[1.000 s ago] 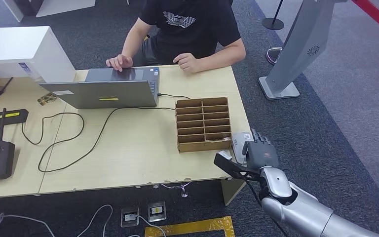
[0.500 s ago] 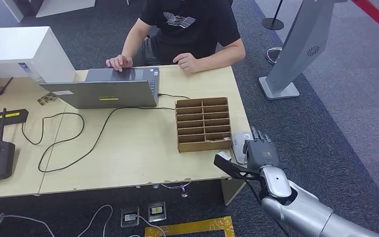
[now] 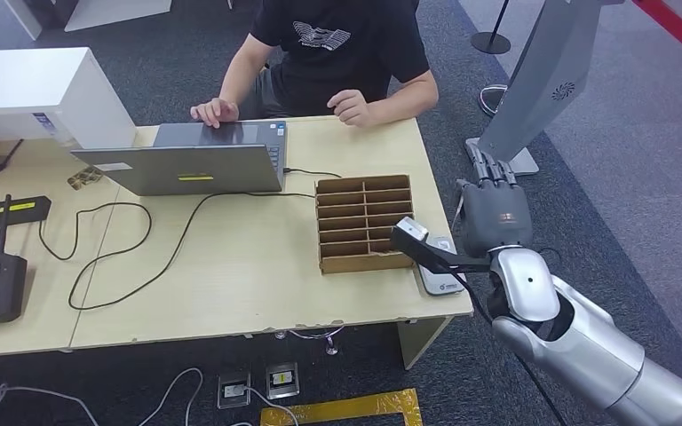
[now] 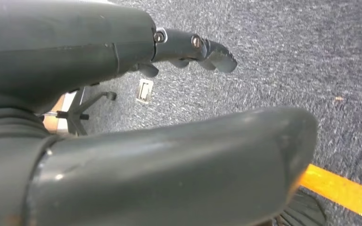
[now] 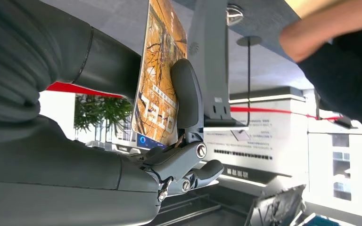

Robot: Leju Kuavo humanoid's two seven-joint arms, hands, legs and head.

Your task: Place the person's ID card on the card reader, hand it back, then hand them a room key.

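Glossy printed card [image 5: 158, 80], thin, stiff, light and likely slippery, pinched flat between thumb and fingers of the right hand [image 3: 495, 216]; best gripped by its faces.

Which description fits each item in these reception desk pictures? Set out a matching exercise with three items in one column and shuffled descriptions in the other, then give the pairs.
Items:
1. card
2. laptop
3. wooden organiser

Descriptions:
A. open in front of the seated person
B. held in the right hand
C. divided into slots, beside the card reader

Pairs: 1-B, 2-A, 3-C
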